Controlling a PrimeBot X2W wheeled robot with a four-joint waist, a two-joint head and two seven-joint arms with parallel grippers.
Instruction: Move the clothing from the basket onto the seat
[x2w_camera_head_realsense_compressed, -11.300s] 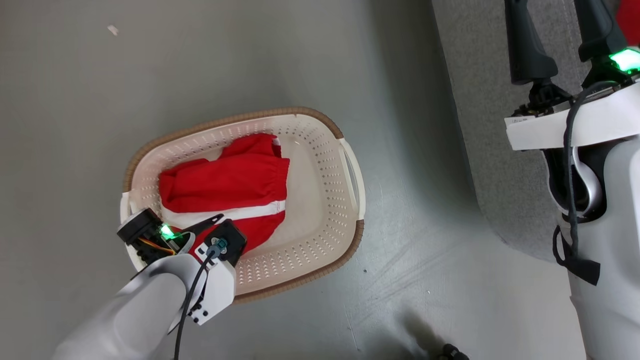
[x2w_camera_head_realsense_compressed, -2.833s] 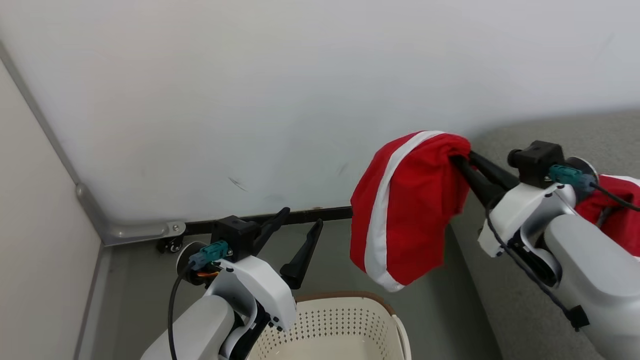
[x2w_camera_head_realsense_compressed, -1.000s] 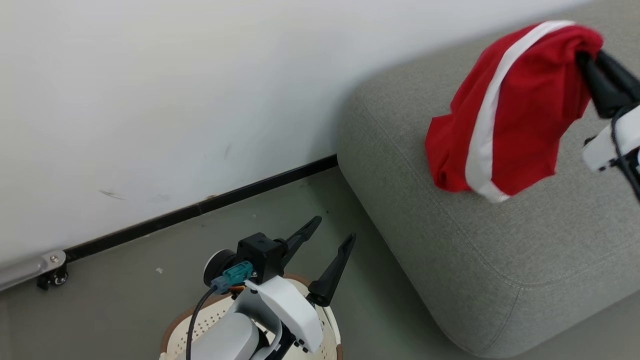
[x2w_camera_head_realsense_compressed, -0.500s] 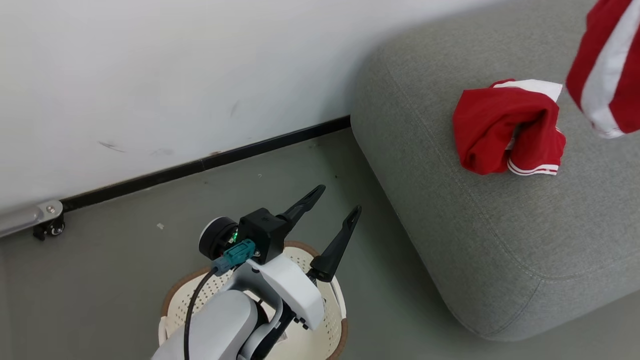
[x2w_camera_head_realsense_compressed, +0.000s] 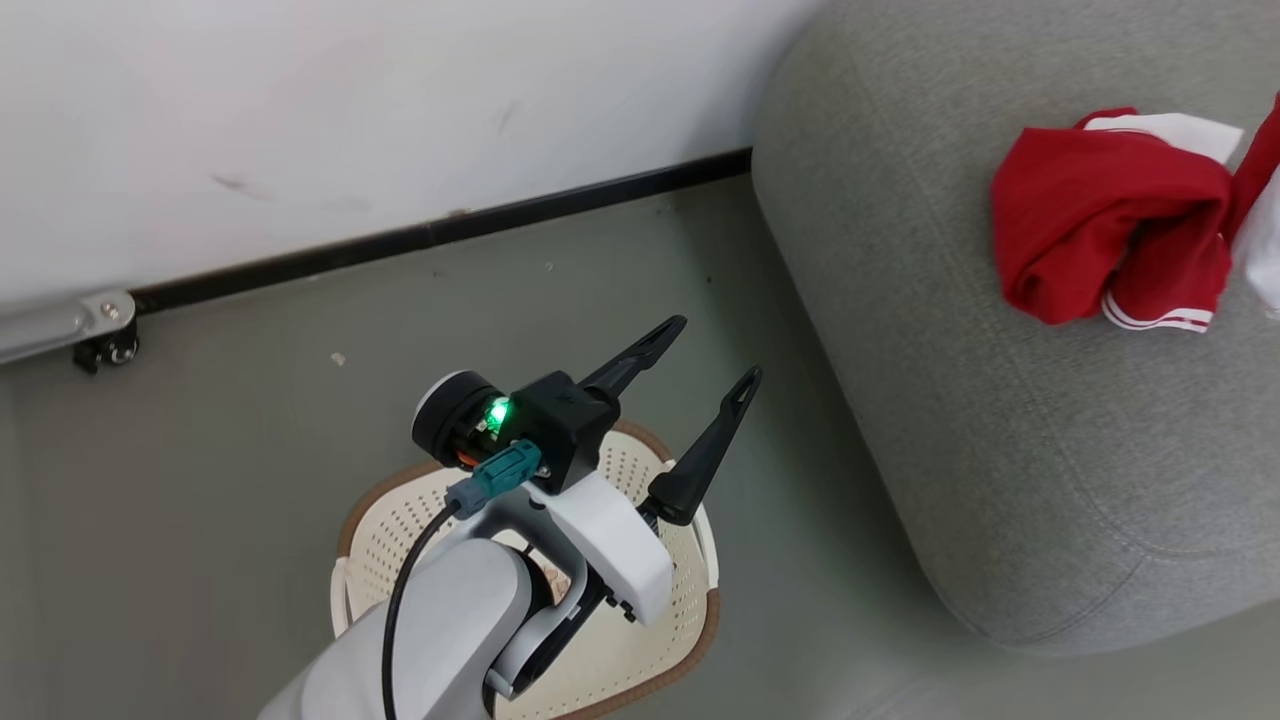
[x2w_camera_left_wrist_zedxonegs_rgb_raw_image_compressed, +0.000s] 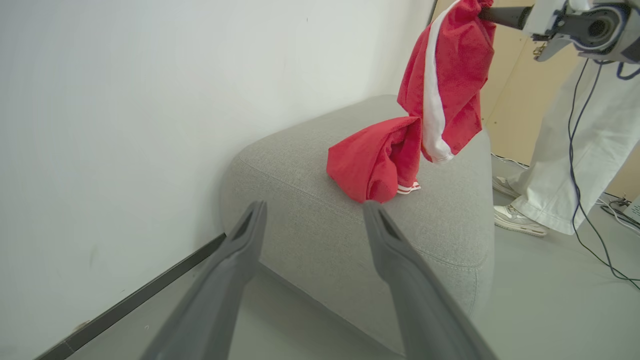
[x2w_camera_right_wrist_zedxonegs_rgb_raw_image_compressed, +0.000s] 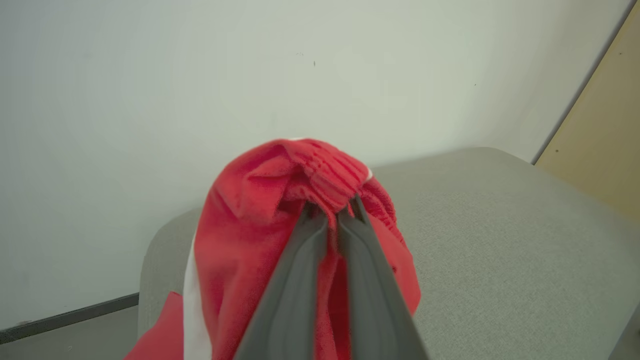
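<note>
Hanging garment (x2w_camera_left_wrist_zedxonegs_rgb_raw_image_compressed: 460, 75): bright red, crossed by a white stripe
Lying garment (x2w_camera_head_realsense_compressed: 1090, 220): red, edged with white bands
Basket (x2w_camera_head_realsense_compressed: 395, 525): cream, perforated, rimmed in brown
Sofa (x2w_camera_head_realsense_compressed: 950, 400): plain grey

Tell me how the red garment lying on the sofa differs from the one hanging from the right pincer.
The lying garment sits bunched on the sofa; the hanging garment dangles above it, pinched in the shut right pincer. The hanging garment shows one broad white stripe; the lying garment shows thin striped trim. Both are bright red with white.
</note>
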